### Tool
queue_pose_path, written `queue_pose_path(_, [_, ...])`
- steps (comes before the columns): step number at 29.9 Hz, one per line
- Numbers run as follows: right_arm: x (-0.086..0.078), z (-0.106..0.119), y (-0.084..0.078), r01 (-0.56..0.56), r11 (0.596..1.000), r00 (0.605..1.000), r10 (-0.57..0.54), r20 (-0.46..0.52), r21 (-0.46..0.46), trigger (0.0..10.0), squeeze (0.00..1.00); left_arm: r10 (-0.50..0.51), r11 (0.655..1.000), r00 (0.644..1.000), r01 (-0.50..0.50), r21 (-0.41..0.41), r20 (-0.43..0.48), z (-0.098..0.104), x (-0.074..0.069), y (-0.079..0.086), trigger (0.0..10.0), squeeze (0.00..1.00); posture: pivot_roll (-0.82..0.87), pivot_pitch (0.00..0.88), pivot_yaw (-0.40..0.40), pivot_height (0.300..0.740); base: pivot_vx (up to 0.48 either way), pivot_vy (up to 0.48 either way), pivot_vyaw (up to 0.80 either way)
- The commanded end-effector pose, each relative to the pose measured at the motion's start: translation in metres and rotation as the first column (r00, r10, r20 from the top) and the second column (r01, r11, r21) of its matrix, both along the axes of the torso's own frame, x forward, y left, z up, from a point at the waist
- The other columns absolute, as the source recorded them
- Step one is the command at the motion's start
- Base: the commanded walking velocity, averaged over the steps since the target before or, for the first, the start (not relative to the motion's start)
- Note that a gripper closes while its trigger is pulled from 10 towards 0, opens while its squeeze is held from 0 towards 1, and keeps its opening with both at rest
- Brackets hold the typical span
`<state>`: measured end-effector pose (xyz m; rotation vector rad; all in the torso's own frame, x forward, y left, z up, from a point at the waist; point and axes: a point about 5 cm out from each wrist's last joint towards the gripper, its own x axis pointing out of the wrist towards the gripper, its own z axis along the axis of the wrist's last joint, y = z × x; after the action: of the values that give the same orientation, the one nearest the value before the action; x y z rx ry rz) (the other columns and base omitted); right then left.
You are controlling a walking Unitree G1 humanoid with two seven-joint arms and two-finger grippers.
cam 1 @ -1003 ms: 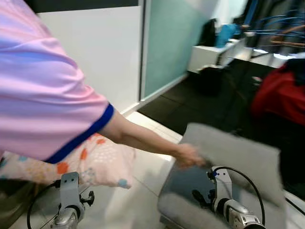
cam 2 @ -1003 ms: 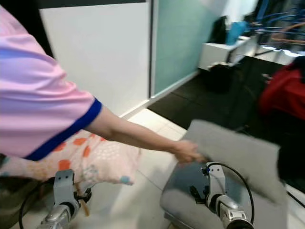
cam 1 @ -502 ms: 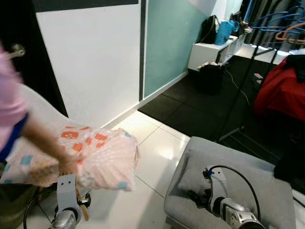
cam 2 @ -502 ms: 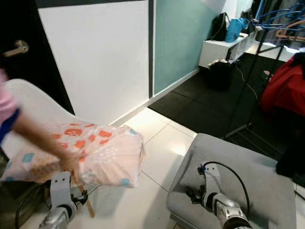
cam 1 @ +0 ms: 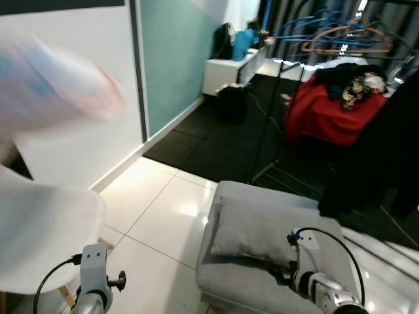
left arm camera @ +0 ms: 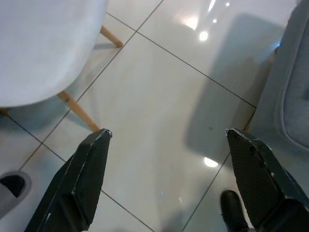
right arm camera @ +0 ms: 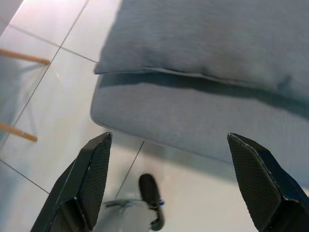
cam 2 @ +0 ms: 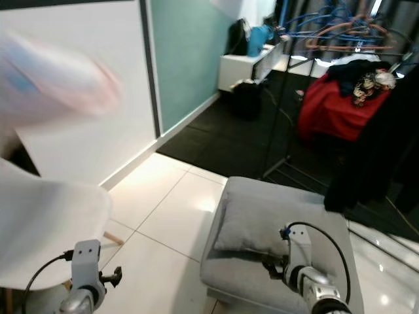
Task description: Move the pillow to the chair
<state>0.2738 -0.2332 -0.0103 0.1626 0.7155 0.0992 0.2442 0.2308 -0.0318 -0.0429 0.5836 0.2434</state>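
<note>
the white tiled floor (cam 1: 157,216) lies open between one white chair (cam 1: 46,235) with wooden legs and one grey ottoman (cam 1: 229,288), the chair's rounded rim well apart from the ottoman's near edge and a broad strip of bare tile between them. one plain grey pillow (cam 1: 258,229) lies flat on the ottoman's top, its corner close to the ottoman's chair-side edge, soft and rectangular with a seamed border. the left end effector (left arm camera: 166,181) hangs released over the tile between chair and ottoman, and the right end effector (right arm camera: 169,181) hangs released above the ottoman's front edge, holding nothing.
</note>
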Motion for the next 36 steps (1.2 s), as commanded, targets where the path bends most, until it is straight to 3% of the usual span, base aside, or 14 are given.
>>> queue_pose_path(1, [0.003,0.004,-0.004,0.043,0.999,0.999,-0.044,0.011,0.022,10.0,0.00,-0.012,1.000,1.000,0.012,0.005,0.011,0.001,-0.001,0.001,10.0,0.00,-0.16,0.013,-0.034,0.725,0.000,0.000,-0.73])
queue_pose_path(7, [0.016,0.016,0.000,0.108,0.985,0.991,-0.118,0.067,0.138,10.0,0.00,-0.025,1.000,0.999,0.025,0.019,0.028,0.002,-0.001,0.001,10.0,0.00,-0.16,0.016,-0.030,0.725,0.000,0.000,-0.73])
queue_pose_path(20, [0.039,0.038,0.005,0.158,0.944,0.971,-0.202,0.130,0.289,10.0,0.00,-0.012,1.000,0.998,0.010,0.020,0.068,0.006,0.001,0.001,10.0,0.00,-0.16,0.003,-0.039,0.725,0.000,0.000,-0.72])
queue_pose_path(28, [0.046,0.046,0.009,0.143,0.936,0.968,-0.200,0.149,0.321,10.0,0.00,-0.024,0.999,0.988,0.017,0.042,0.153,0.022,0.012,-0.003,10.0,0.00,-0.16,0.000,-0.040,0.725,0.000,0.000,-0.71])
queue_pose_path(36, [0.048,0.047,0.011,0.142,0.933,0.968,-0.200,0.149,0.330,10.0,0.00,-0.021,0.998,0.983,0.011,0.054,0.184,0.029,0.013,-0.008,10.0,0.00,-0.16,0.003,-0.040,0.725,0.000,0.000,-0.71])
